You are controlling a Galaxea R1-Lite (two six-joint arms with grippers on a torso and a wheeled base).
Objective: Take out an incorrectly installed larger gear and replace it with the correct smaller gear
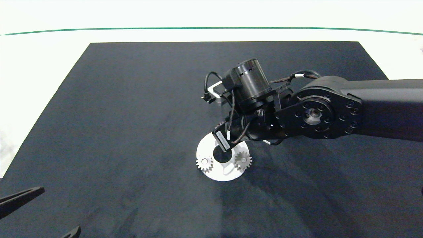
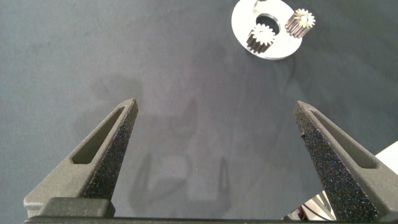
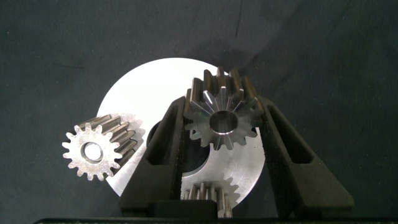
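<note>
Dark mat (image 1: 132, 132) covers table. Right arm (image 1: 330, 112) reaches over white disc (image 1: 205, 148) at mat centre. Right gripper (image 3: 222, 134) clamped on smaller gear (image 3: 222, 118) above disc. Two small gears (image 1: 204, 163) sit on disc edge. Left gripper (image 2: 217, 143) spread apart, parked at near-left corner.

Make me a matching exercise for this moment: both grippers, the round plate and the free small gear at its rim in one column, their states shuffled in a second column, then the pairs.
Things:
A. left gripper, two grey fingers
B. right gripper, two grey fingers
C. round silver metal plate
D. small silver spur gear at the plate's left rim in the head view

States:
1. shut on the smaller silver spur gear
2. lying flat on the dark mat
3. open over bare mat, away from the plate
4. standing free, no finger touching it

Pairs: A-3, B-1, C-2, D-4
</note>
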